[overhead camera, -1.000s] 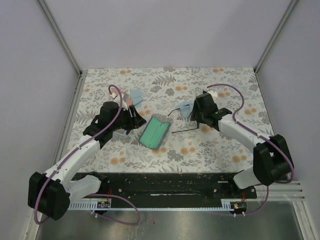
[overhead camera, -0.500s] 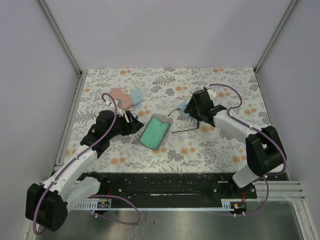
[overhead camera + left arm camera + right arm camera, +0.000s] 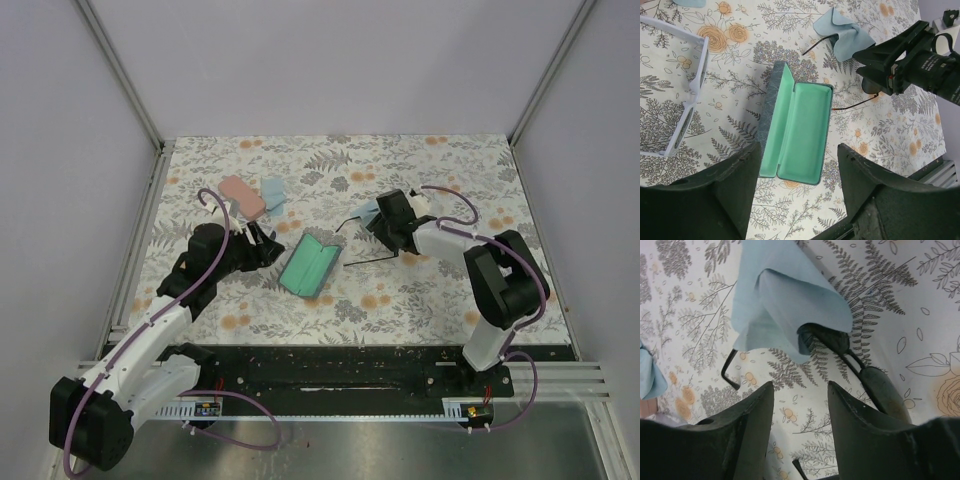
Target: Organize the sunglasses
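Observation:
The whitish-framed sunglasses lie unfolded on the table, at the left of the left wrist view. My left gripper is open and empty, hovering beside them and just left of the open green-lined case. The black thin-framed sunglasses lie partly under a light blue cloth. My right gripper is open, low over the table just short of that cloth, with nothing between its fingers.
A shut pink case and a second light blue cloth lie at the back left. The floral table ends at metal rails on both sides. The two grippers stand on either side of the open case.
The left arm has drawn back toward its base, uncovering the pink case, and its jaws have widened. The right gripper has shifted left toward the cloth and its jaws have narrowed a little.

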